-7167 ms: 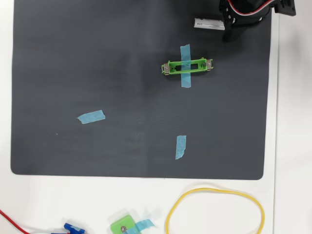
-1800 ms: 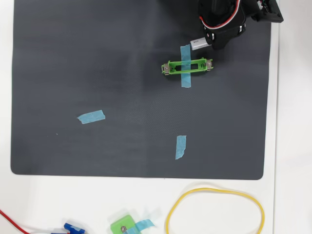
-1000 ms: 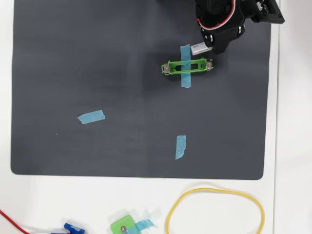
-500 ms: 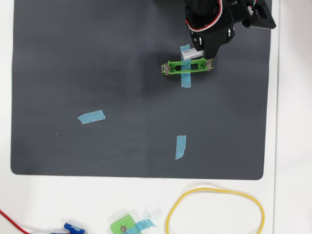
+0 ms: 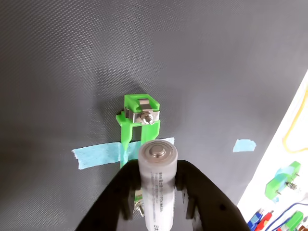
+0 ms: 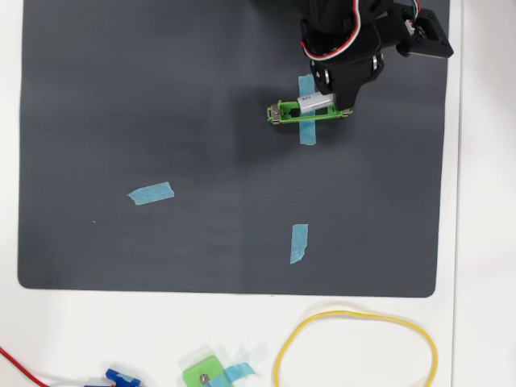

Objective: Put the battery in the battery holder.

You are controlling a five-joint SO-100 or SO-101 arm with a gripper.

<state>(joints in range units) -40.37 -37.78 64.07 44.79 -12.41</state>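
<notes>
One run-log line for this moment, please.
phase: insert | gripper: shut on white-silver cylindrical battery | battery: above long green plastic battery holder, unseated | holder: blue-taped to dark mat

A dark textured mat (image 6: 161,121) covers most of the white table (image 6: 484,242). Two loose blue tape pieces lie on it: one (image 6: 151,193) at mid-left, one (image 6: 299,243) lower centre, well apart. Below the mat, a yellow cable loop (image 6: 355,347) rests on the white surface. At the bottom edge sit a small green square piece (image 6: 205,374) with blue tape, a blue connector (image 6: 122,376) and a red wire (image 6: 24,369).
</notes>
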